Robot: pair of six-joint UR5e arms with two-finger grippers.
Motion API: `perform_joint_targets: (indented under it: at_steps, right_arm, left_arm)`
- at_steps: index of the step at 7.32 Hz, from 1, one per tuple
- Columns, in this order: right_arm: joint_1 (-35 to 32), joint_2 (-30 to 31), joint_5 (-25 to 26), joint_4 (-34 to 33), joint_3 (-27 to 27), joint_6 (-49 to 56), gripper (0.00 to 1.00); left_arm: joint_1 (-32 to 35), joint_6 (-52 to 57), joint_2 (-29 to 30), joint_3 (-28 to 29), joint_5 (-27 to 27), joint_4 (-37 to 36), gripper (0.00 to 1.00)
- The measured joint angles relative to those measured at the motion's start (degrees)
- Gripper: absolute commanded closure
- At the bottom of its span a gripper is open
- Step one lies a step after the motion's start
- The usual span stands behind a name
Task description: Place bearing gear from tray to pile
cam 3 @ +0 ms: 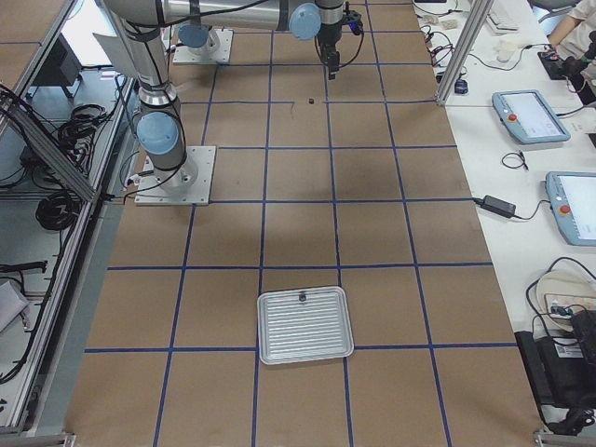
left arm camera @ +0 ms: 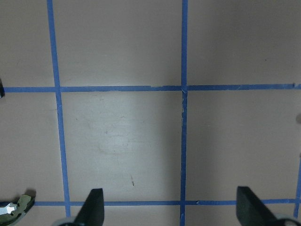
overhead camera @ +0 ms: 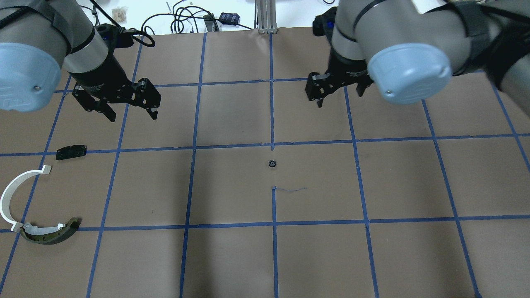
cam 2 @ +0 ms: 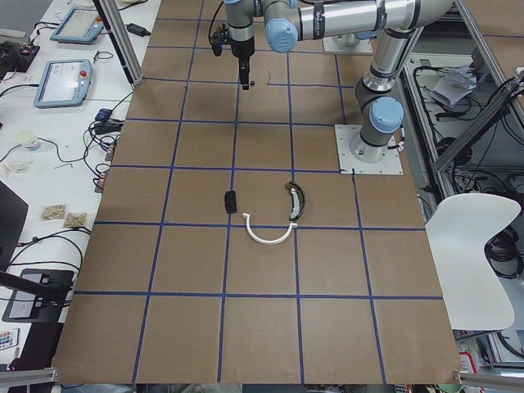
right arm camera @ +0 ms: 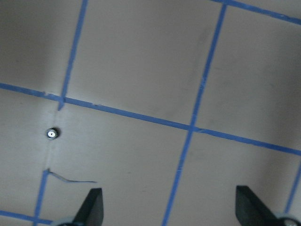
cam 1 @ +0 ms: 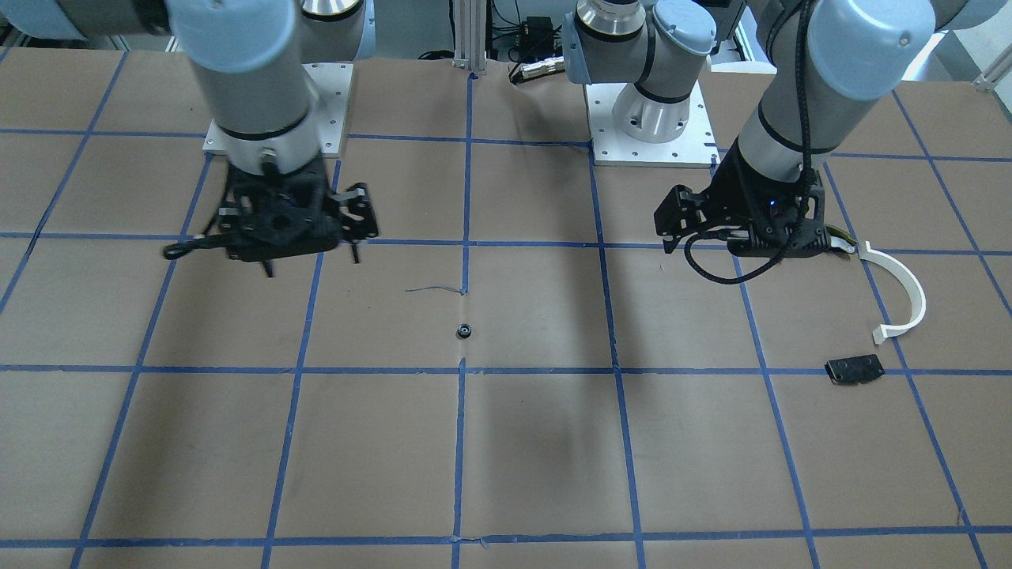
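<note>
The small dark round bearing gear (overhead camera: 272, 163) lies flat on the brown paper-covered table (overhead camera: 232, 256), near its centre, just beside a crossing of blue tape lines (overhead camera: 272, 145). It is free of both grippers. The ribbed silver metal tray (cam 3: 304, 326) sits well apart, toward the robot's right end of the table.

The pile lies at the robot's left:
- white plastic half-ring arc (overhead camera: 8, 194)
- curved dark-and-tan metal piece (overhead camera: 49, 235), touching one end of the arc
- flat black plate (overhead camera: 71, 152), near the arc's other end

The left gripper (overhead camera: 133, 118) hangs above the table near the black plate, fingers spread, holding nothing. The right gripper (right arm camera: 169, 209) hangs beyond the gear, fingers spread, holding nothing.
</note>
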State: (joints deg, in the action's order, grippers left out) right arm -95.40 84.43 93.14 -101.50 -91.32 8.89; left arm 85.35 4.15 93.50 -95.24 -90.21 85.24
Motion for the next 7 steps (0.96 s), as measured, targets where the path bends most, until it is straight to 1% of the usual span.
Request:
perform_joint_targets:
  at_steps: [1,2,3,4,5,6,7]
  right_arm:
    - [6.8,2.2,2.1,2.0,1.0,6.7,0.0]
    - [14.0,3.2,3.1,3.4,1.8,13.7,0.0]
    - [21.7,3.5,3.0,4.2,2.1,22.5,0.0]
    - [28.9,3.4,2.2,5.3,2.0,30.6,0.0]
    - [36.4,2.4,1.2,6.2,1.6,38.9,0.0]
    - [41.9,-0.4,0.9,4.3,1.4,49.9,0.0]
    - [46.3,-4.7,0.6,-0.2,1.3,64.2,0.0]
  left_arm:
    - [1.9,-0.7,1.9,0.0,0.1,-2.1,0.0]
    - [5.3,-1.5,4.3,0.0,0.2,-5.8,0.0]
    - [9.0,-2.3,7.2,0.0,0.2,-9.2,0.0]
    - [12.2,-2.8,9.8,0.0,0.2,-10.9,0.0]
    - [15.3,-3.3,12.3,0.0,0.2,-11.6,0.0]
    - [17.8,-4.0,14.5,0.0,0.8,-12.4,0.0]
    - [19.2,-4.5,16.5,-0.1,3.2,-14.2,0.0]
